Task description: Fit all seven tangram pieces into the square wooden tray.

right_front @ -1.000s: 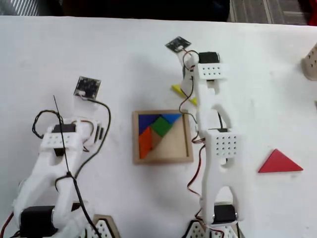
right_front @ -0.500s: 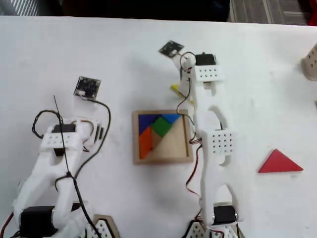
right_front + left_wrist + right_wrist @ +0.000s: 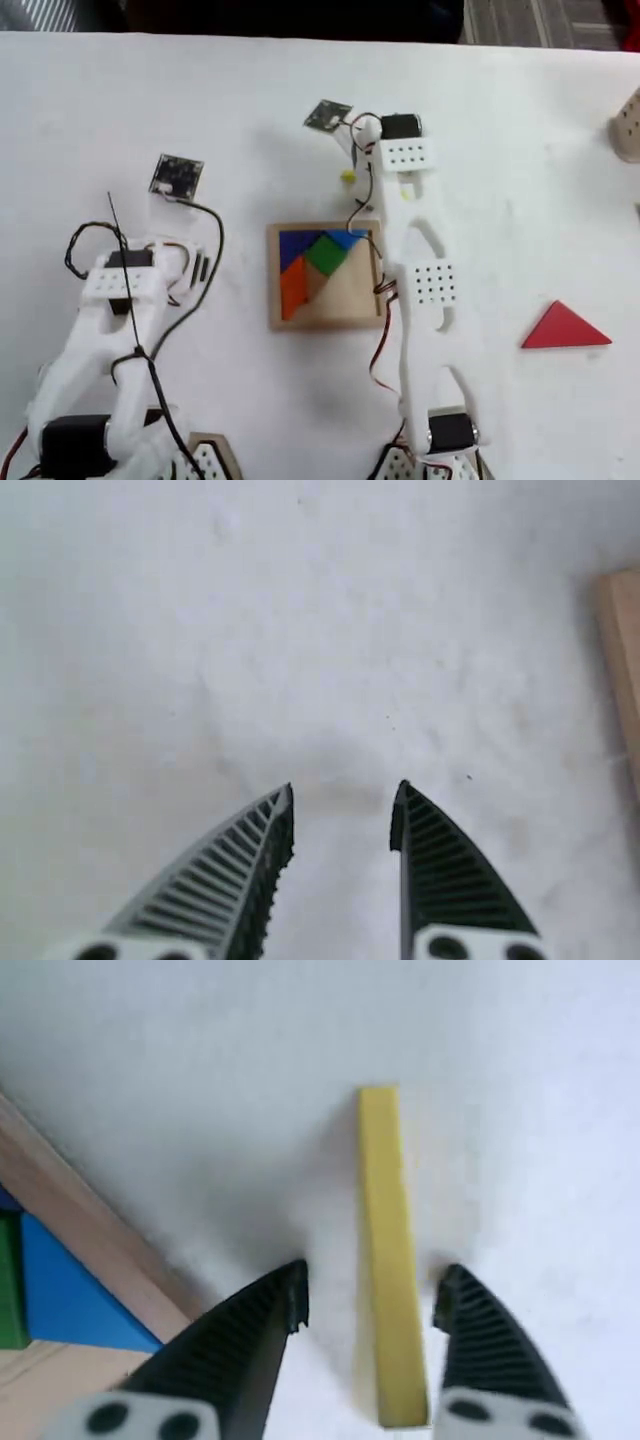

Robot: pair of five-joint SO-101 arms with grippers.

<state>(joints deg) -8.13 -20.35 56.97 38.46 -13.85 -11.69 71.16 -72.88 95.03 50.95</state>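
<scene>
Both parted: right end effector [image 3: 371,1273] astride yellow piece [image 3: 380,1180], unclamped; left end effector [image 3: 344,788] empty above table [image 3: 300,630].

yellow piece [image 3: 347,176]: mostly hidden under right arm [image 3: 425,290] | tray [image 3: 622,660]: cut off by edge in both wrist views | wooden object [image 3: 627,125]: cut off at high view's edge

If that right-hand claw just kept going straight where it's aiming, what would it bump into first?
Most likely the yellow piece, lying between the open jaws of the right gripper; past it, the white table. Depth is hard to judge.
</scene>
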